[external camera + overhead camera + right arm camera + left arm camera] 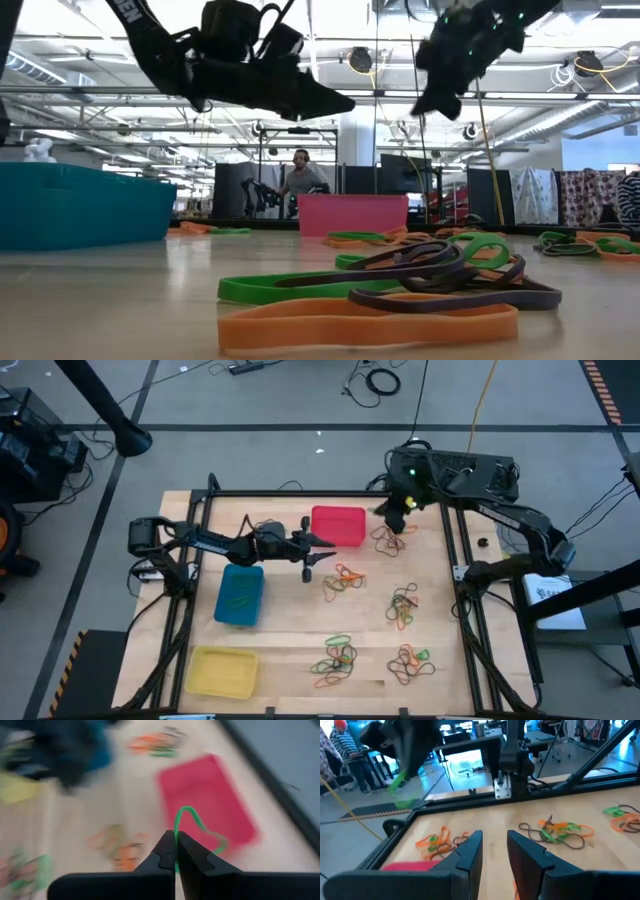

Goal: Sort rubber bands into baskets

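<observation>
Beyond the pincers, a big open workshop with bright ceiling lights, desks, screens and a person seated far behind. Below both, a pale wooden worktop (300, 630), smooth and bare-grained, framed by dark rails; probably slick enough for thin loops to slide or lie flat and resist pickup.

Just beyond and below the right pincer (175, 851), the red basket (207, 802); beside and below the left pincer (322, 544), the blue basket (240, 595); farther off, at the worktop's near corner, the yellow basket (222, 670).

Right pincer pressed together on a green rubber band (196, 827), loop dangling free over the red basket. Left pincer with fingers apart, holding nothing, hanging over the worktop between blue and red baskets.

Remaining rubber bands (335, 658) scattered in tangled clumps of orange, green and dark across the worktop under and past the right pincer. Likely very light, limp and stretchy, prone to snagging neighbours; best pinched on a single raised strand at a clump's edge.
</observation>
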